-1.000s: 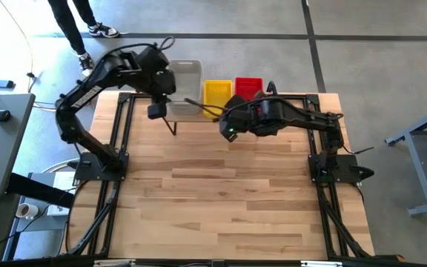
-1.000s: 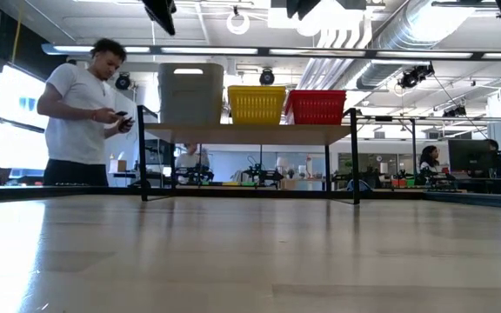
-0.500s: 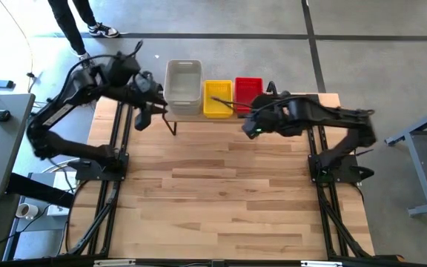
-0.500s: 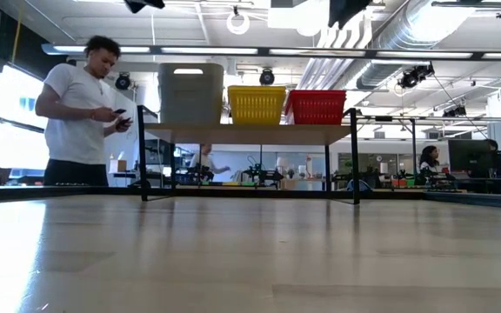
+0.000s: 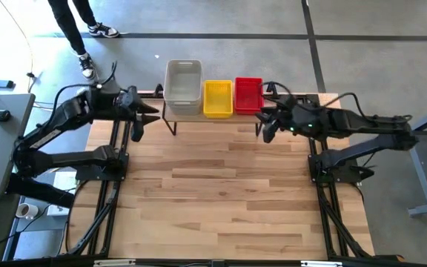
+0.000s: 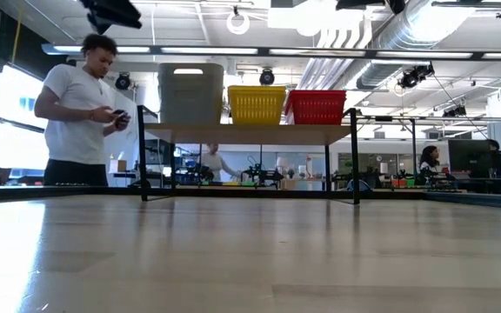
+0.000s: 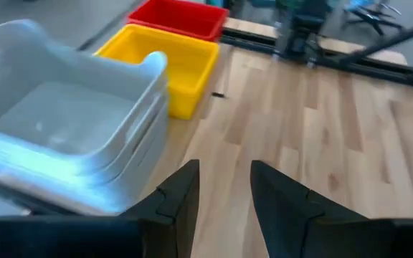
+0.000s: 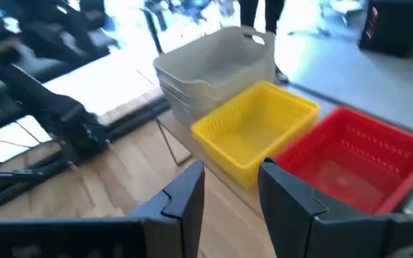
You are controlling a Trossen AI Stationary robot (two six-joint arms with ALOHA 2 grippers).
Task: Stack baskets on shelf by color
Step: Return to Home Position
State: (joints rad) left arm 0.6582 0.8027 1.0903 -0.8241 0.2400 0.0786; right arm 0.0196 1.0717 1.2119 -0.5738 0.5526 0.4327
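The shelf [image 6: 250, 133] stands at the table's far edge on thin black legs. On its plank stand a stack of grey baskets [image 5: 182, 87], a yellow stack [image 5: 218, 98] and a red stack [image 5: 248, 94], side by side from left to right. My left gripper [image 5: 138, 122] hangs open and empty left of the shelf, above the table; its wrist view [image 7: 224, 193] looks at the grey baskets [image 7: 70, 143]. My right gripper [image 5: 267, 127] hangs open and empty right of the shelf; its wrist view [image 8: 231, 190] looks at the red baskets [image 8: 357, 158] and yellow baskets [image 8: 257, 132].
A person [image 6: 81, 113] stands beyond the table's far left corner, looking at a phone. The slatted wooden tabletop [image 5: 221, 193] lies bare in front of the shelf. Black arm bases stand at the left [image 5: 98, 163] and right [image 5: 339, 167] edges.
Both arms have drawn away from the shelf's middle: my left gripper has gone toward the table's left edge, away from the grey baskets, and my right gripper toward the right edge, away from the yellow baskets. The baskets have stayed where they were.
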